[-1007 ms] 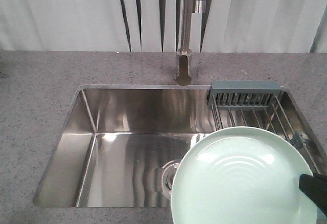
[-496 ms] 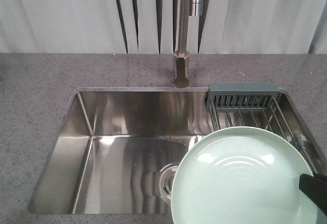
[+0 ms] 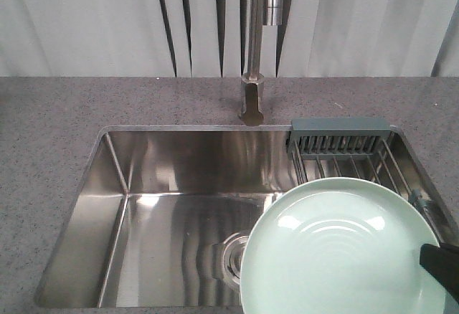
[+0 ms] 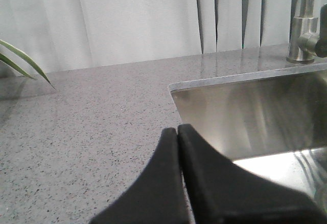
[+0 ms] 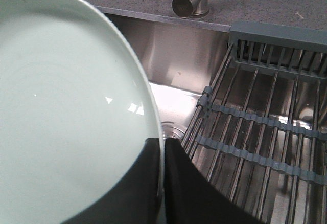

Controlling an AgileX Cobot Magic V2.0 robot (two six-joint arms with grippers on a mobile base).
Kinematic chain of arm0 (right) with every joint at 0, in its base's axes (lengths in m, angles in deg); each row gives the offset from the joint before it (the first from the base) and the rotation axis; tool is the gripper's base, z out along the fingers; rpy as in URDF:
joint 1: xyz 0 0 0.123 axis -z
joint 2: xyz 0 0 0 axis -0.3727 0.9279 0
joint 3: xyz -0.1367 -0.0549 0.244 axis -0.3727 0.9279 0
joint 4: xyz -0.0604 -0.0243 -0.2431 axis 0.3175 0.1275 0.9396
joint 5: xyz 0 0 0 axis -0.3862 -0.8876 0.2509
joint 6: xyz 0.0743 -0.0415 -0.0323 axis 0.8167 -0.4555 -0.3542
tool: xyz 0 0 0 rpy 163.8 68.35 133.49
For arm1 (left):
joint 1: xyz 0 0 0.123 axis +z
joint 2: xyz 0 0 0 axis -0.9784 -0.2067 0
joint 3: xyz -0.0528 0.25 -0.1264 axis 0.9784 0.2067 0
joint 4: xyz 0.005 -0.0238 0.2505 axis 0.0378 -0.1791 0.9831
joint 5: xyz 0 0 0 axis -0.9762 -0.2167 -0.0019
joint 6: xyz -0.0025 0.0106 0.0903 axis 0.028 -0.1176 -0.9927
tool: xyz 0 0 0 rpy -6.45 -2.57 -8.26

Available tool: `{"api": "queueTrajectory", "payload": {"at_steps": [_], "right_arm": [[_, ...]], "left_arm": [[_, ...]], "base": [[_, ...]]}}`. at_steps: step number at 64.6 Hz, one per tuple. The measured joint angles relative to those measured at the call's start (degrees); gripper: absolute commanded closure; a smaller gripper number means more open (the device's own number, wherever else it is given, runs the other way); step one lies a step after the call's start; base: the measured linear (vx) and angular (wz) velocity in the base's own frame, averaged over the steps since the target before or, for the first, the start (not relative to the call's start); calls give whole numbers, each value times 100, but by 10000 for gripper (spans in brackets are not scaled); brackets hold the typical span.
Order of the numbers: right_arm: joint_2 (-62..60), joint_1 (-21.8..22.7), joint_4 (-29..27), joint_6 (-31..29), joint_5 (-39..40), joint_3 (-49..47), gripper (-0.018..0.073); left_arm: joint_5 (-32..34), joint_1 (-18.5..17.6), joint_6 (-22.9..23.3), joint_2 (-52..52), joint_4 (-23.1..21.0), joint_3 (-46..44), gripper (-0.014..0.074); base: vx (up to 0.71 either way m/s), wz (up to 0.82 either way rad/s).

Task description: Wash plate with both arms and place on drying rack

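Two fingers of the right end effector point(image 5: 163, 144) were pinched narrowly on the right edge of the plate point(image 3: 337, 249), one black finger lying on its upper face and the other under the rim. So gripped, the pale mint-green plate hung tilted over the front right part of the sink point(image 3: 179, 185), its face turned up toward the front camera. Its far edge overlapped the near rods of the drying rack point(image 3: 351, 149), which lay across the right end of the basin; whether plate and rack touched could not be told. Part of the drain point(image 3: 231, 253) showed just left of the plate. Behind the basin the faucet point(image 3: 252, 92) rose from the grey speckled desk point(image 3: 50, 127), in front of a pale curtain point(image 3: 86, 20). Well away from the plate, the left end effector point(image 4: 178, 130) was pressed shut with nothing between its fingers, above the desk near the sink's left front corner. Two green leaves point(image 4: 23, 63) reached in at the left of the wrist view.
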Motion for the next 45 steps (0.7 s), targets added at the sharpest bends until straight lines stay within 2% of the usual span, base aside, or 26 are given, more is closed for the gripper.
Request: {"api": "queueTrajectory", "payload": {"at_steps": [45], "right_arm": [[0,0,0,0,0,0,561]], "left_arm": [[0,0,0,0,0,0,603]], "base": [[1,0]]}}
